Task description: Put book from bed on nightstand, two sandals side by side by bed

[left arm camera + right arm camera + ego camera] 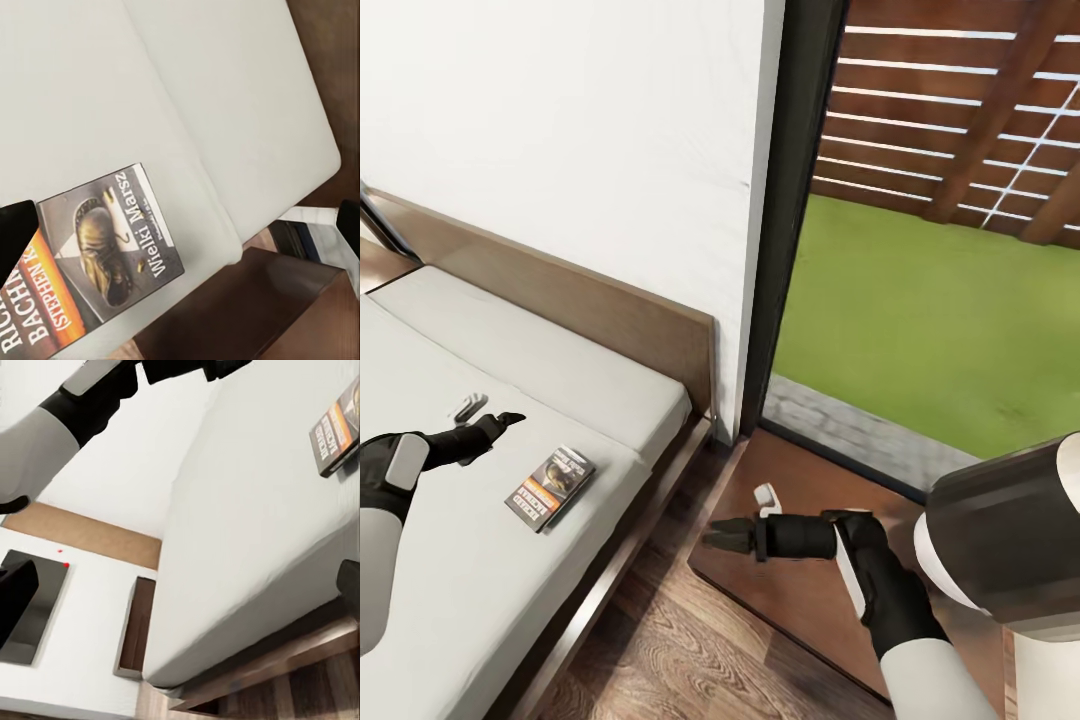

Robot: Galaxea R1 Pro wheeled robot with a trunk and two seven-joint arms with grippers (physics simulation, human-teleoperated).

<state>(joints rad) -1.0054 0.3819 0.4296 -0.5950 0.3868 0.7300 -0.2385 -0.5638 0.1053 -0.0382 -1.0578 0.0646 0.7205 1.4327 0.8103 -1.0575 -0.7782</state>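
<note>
We note bed point(480, 560) at head view's left; nightstand point(800, 600) beside it, under right gripper point(712, 535); book point(550, 487) flat on mattress near bed edge, just beyond left gripper point(510, 418); we judge book thin, light, somewhat flexible; pinch long edge; both grippers empty; opening of either: cannot tell.
</note>
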